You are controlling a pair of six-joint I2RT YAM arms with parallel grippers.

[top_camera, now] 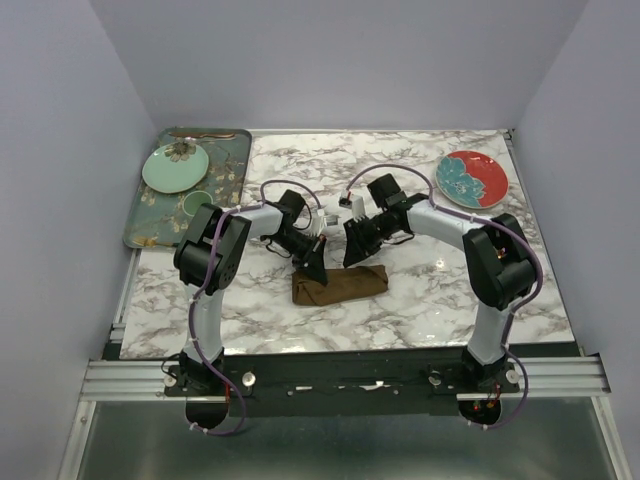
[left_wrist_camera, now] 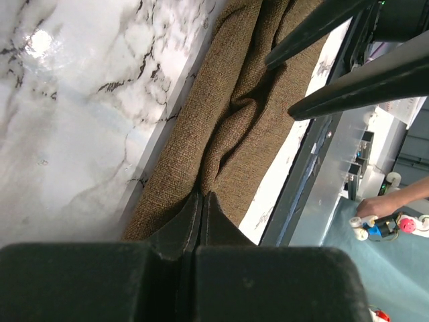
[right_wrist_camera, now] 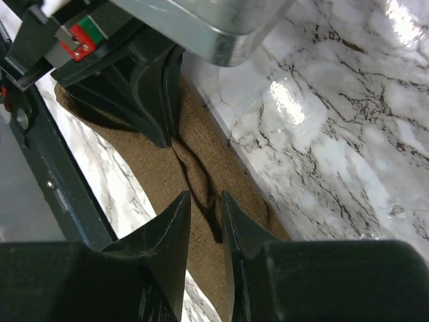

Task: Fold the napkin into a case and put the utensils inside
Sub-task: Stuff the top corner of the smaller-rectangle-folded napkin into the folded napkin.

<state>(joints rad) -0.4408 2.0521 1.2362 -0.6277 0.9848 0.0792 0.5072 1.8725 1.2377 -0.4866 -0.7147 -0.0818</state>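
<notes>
The brown napkin [top_camera: 340,285] lies folded long and thin on the marble table [top_camera: 430,300], with bare table all around the napkin. The left hand [left_wrist_camera: 202,196] is clenched on a ridge of the napkin. The right hand [right_wrist_camera: 204,198] has its fingers a little apart above the napkin. Only the top view shows the green tray [top_camera: 225,185] and the red plate [top_camera: 472,178], both far from the napkin.

Brown napkin [top_camera: 340,285] on white, grey-veined marble table [top_camera: 440,310].
</notes>
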